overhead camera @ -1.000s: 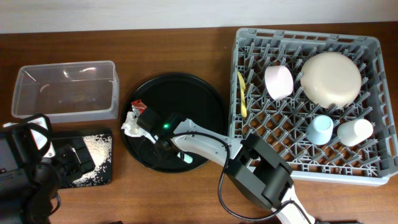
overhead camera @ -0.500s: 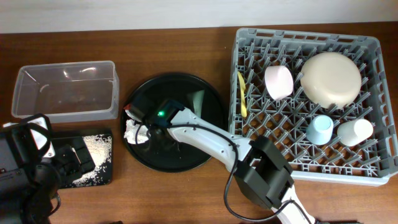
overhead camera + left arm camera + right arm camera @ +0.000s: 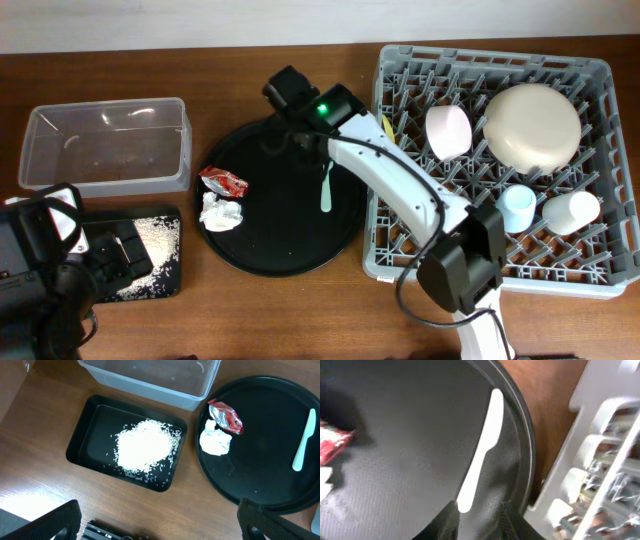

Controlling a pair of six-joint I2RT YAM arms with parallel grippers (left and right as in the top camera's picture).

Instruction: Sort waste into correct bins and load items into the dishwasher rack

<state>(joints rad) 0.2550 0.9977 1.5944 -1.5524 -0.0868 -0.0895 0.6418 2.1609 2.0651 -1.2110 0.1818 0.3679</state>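
From above, the right arm stretches over the far edge of the round black tray [image 3: 280, 240], its right pincer [image 3: 287, 88] hanging clear of everything. A mint-green utensil [image 3: 326, 190] lies flat on that tray's right side, while a red wrapper [image 3: 223, 181] and a white napkin [image 3: 220, 211] sit touching each other at its left edge. To the left on the tabletop [image 3: 250, 60] stand a clear tub [image 3: 105, 150] and, nearer, a shallow black tray [image 3: 165, 260] with rice grains [image 3: 155, 232] in it. The grey rack [image 3: 490, 55] on the right holds a cream bowl [image 3: 532, 125], a pink bowl [image 3: 448, 132], a light blue cup [image 3: 515, 208], a white cup [image 3: 570, 210] and a yellow utensil [image 3: 389, 150]. The left wrist camera looks down on the rice grains [image 3: 145, 450] heaped in the shallow black tray [image 3: 85, 440]; the left pincer [image 3: 160, 530] is spread wide and empty. The right wrist camera shows the mint-green utensil [image 3: 482, 452] on the round black tray [image 3: 410, 435] beside the grey rack [image 3: 607, 415], with the right pincer [image 3: 477, 520] narrowly parted above it, grasping nothing.
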